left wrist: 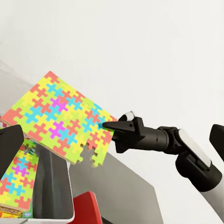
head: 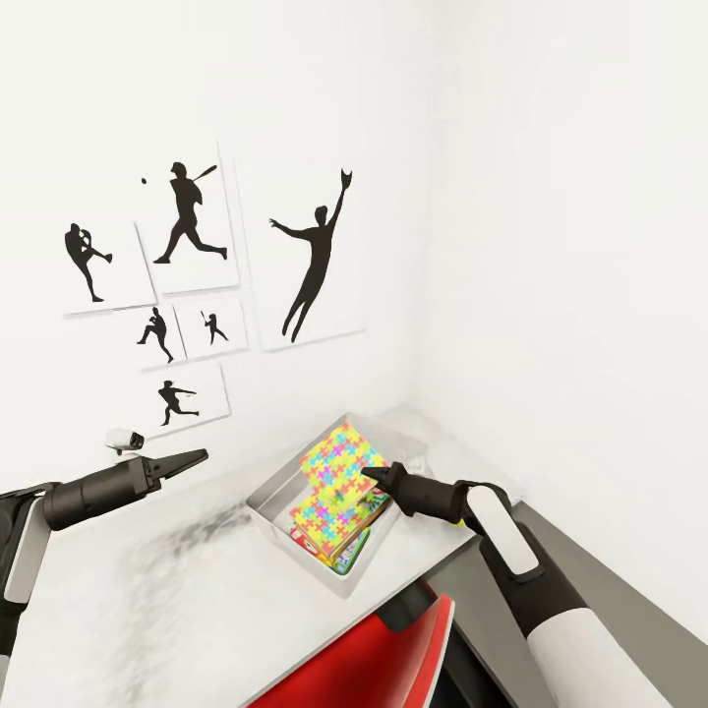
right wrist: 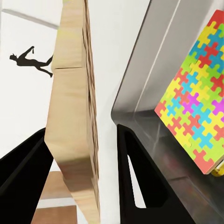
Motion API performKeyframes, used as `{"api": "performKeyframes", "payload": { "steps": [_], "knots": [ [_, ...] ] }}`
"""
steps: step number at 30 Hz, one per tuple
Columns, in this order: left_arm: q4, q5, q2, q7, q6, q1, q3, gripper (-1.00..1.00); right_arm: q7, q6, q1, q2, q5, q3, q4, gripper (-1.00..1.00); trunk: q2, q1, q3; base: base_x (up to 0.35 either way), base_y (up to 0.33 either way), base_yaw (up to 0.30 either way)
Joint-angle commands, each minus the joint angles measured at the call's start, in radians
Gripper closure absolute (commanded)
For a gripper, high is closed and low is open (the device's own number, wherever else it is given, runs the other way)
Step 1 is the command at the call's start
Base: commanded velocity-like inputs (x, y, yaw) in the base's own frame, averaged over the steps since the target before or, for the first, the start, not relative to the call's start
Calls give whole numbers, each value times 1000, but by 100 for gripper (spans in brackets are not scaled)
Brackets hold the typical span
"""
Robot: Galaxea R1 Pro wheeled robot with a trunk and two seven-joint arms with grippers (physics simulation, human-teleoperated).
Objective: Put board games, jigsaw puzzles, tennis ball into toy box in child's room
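Two jigsaw puzzles in sight, both at the toy box (head: 270, 497) on the bench (head: 167, 590). One puzzle (head: 329, 521) lies flat inside the box, on top of printed game boxes (head: 346, 560) whose edges poke out beneath it; how many game boxes are stacked there I cannot tell. The other puzzle (head: 339, 457) has just been let go by the right gripper (head: 374, 477), its edge loose between the opened fingers, and is still tilted over the box's far half, not yet set down. In the right wrist view the slab (right wrist: 77, 116) runs edge-on between the two dark fingers, its plain tan back facing the camera, with the grey box wall (right wrist: 154, 70) and the flat puzzle (right wrist: 196, 93) just beyond.

Left gripper (head: 197, 456) hovers over bare bench, well apart from the box, carrying nothing; fingers are wide open in the left wrist view.

Progress, judged: well along. Game boxes and one puzzle are in, the second puzzle is over the opening and only needs to settle inside. A sliver of yellow-green (head: 457, 524) shows behind the right forearm, possibly the tennis ball, too hidden to confirm. Likely left: this puzzle, then the ball.
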Motion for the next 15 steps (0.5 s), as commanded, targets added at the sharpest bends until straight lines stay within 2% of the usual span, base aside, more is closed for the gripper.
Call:
{"api": "performKeyframes", "payload": {
  "steps": [1, 5, 6, 15],
  "knots": [
    [0, 2, 0, -1, 9, -1, 0, -100, -6, 1, -1, -1, -7, 2, -1, 100, -2, 1, -2, 0, 0, 0],
    [0, 2, 0, -1, 9, -1, 0, -100, -6, 1, -1, -1, -6, 2, 0, 100, -2, 1, -2, 0, 0, 0],
    [0, 2, 0, -1, 9, -1, 0, -100, -6, 1, -1, -1, -6, 2, 1, -100, -2, 1, -2, 0, 0, 0],
    [0, 2, 1, -1, 9, -1, 0, -100, -3, 1, -1, -1, -5, 2, 14, -100, -2, 1, -2, 0, 0, 0]
  ]
}}
